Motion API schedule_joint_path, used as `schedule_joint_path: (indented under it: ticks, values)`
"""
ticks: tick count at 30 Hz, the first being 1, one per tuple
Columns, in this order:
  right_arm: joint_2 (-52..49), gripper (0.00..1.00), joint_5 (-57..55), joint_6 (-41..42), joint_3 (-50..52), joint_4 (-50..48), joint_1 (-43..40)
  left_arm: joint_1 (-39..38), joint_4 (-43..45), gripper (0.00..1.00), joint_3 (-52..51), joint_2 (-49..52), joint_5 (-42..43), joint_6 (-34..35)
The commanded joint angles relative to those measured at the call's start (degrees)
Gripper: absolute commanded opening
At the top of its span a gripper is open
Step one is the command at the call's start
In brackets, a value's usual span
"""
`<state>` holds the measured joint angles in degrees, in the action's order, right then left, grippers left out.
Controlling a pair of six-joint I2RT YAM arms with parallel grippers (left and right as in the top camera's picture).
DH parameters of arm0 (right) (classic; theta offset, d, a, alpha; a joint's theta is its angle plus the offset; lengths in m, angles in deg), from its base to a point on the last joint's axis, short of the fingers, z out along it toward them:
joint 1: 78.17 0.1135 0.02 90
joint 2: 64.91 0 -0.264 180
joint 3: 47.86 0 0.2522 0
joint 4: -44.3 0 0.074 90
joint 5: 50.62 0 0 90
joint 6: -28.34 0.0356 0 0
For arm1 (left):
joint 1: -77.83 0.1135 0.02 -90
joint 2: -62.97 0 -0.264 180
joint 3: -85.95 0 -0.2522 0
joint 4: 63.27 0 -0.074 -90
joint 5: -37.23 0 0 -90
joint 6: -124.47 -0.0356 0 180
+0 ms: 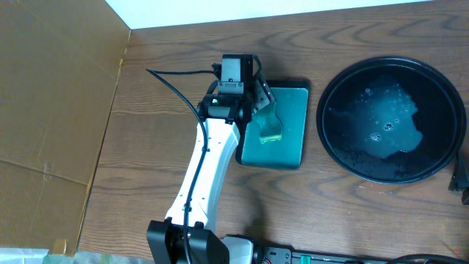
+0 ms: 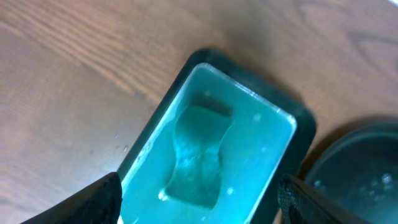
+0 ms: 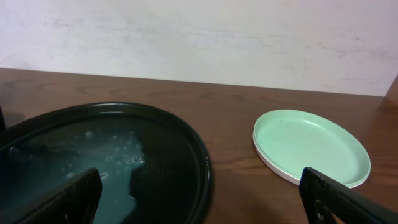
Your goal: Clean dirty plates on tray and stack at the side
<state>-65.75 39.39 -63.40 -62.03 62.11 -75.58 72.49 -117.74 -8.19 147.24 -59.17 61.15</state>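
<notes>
The round black tray (image 1: 352,158) lies at the right of the table, with foamy water in it and no plate on it. In the right wrist view a pale plate (image 3: 311,146) with a white rim rests on the wood to the right of the tray (image 3: 193,155); whether more plates lie under it I cannot tell. My right gripper (image 3: 199,202) is open, low over the gap between tray and plate, holding nothing. My left gripper (image 2: 202,208) is open above a teal-green sponge (image 2: 199,155), apart from it. Overhead shows that gripper (image 1: 265,99) over the sponge (image 1: 270,130).
The sponge lies in a small rectangular black tray (image 1: 293,110) with a teal inside, left of the round tray. A cardboard sheet (image 1: 51,95) covers the left side. A black cable (image 1: 176,92) runs by the left arm. A white wall (image 3: 199,37) stands behind the table.
</notes>
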Motion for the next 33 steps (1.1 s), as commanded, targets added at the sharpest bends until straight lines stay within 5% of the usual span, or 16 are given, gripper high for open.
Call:
schedule_joint_path:
  ticks: [1,3,10,13,19,33]
  values:
    - [0.50,0.99,0.04,-0.48,0.09,0.28,-0.57,0.31,-1.33,0.80,0.90,0.68,-0.94,-3.61]
    - [0.50,0.99,0.04,-0.48,0.09,0.28,-0.57,0.31,-1.18,0.80,0.90,0.50,-0.94,-6.51]
    - [0.50,0.99,0.04,-0.48,0.09,0.26,-0.57,0.35,-0.63,0.80,-1.79,-5.64,5.99,-35.04]
    - [0.50,0.99,0.04,-0.48,0.09,0.26,-0.57,0.37,-0.63,0.80,-6.38,-11.78,6.86,-42.03]
    - [0.50,0.99,0.04,-0.46,0.09,0.26,-0.57,2.27,1.73,0.80,-22.27,-30.51,8.66,-42.47]
    - [0.50,0.99,0.04,-0.48,0.09,0.26,-0.57,3.61,35.56,0.81,-56.81,-61.68,9.84,-42.03]
